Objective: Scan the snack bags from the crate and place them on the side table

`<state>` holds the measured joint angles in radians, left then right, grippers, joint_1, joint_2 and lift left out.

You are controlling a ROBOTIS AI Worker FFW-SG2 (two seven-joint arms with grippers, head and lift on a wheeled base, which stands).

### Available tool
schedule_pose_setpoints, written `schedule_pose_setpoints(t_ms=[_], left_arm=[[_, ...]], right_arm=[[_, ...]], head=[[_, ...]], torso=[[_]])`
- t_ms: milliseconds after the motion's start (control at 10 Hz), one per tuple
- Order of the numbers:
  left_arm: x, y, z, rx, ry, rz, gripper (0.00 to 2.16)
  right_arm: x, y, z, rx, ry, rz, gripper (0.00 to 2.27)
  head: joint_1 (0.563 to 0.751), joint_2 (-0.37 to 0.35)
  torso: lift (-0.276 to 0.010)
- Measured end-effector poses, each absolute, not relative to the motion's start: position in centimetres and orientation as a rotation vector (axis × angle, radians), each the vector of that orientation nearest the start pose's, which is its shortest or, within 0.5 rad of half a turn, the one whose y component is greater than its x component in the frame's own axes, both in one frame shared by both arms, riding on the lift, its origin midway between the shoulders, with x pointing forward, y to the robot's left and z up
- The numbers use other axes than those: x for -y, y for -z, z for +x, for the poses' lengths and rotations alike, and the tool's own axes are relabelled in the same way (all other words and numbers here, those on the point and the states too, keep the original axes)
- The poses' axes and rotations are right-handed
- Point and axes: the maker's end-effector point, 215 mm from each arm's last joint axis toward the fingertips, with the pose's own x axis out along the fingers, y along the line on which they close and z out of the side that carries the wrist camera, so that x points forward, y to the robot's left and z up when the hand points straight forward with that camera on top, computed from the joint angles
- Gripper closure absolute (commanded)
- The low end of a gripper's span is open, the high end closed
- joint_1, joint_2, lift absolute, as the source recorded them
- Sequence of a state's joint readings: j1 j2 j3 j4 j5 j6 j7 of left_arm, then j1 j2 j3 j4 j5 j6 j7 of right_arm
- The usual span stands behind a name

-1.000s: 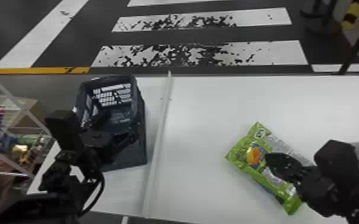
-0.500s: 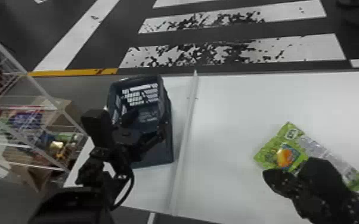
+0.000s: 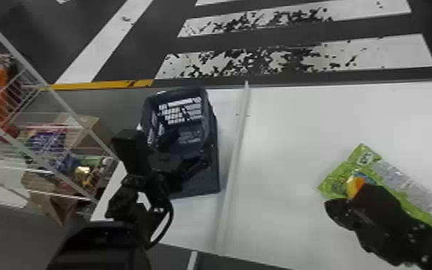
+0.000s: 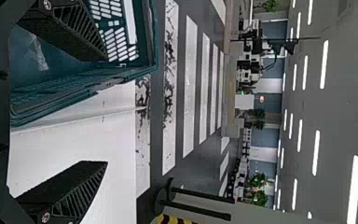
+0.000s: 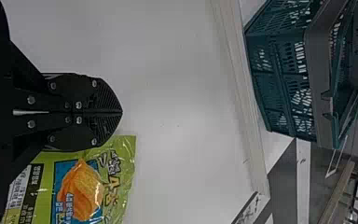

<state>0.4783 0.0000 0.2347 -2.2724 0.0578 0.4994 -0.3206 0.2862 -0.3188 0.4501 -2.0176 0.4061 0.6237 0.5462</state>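
Green snack bag [image 3: 338,176] lies flat on white table [image 3: 283,161], right side. Right gripper [image 3: 335,207] at bag's near-left edge, jaws pressed together. Left gripper [image 3: 187,153], jaws spread, above crate [image 3: 206,184] at left.

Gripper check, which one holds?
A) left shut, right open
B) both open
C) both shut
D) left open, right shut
D: the left gripper has its fingers wide apart, while the right gripper has its two fingers pressed together, with the green snack bag outside them.
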Motion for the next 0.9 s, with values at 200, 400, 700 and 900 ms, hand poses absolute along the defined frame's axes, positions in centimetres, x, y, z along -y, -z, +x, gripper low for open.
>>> schedule_pose_setpoints(t_ms=[200, 400, 700, 900], left_arm=[[-28.0, 34.5, 43.6, -0.27, 0.117, -0.017, 0.08], [-28.0, 34.5, 43.5, -0.27, 0.118, -0.016, 0.08], [-28.0, 34.4, 43.3, -0.27, 0.118, -0.014, 0.08], [-27.9, 34.4, 43.3, -0.269, 0.12, -0.015, 0.08]], right_arm=[[6.2, 51.4, 37.8, -0.601, -0.812, -0.585, 2.21], [6.8, 52.0, 38.6, -0.603, -0.784, -0.617, 2.21], [7.8, 51.8, 39.9, -0.598, -0.752, -0.642, 2.21], [9.2, 51.9, 40.8, -0.605, -0.719, -0.657, 2.21]], head=[[0.695, 0.297], [0.695, 0.289], [0.695, 0.27], [0.695, 0.251]], torso=[[-0.094], [-0.094], [-0.094], [-0.094]])
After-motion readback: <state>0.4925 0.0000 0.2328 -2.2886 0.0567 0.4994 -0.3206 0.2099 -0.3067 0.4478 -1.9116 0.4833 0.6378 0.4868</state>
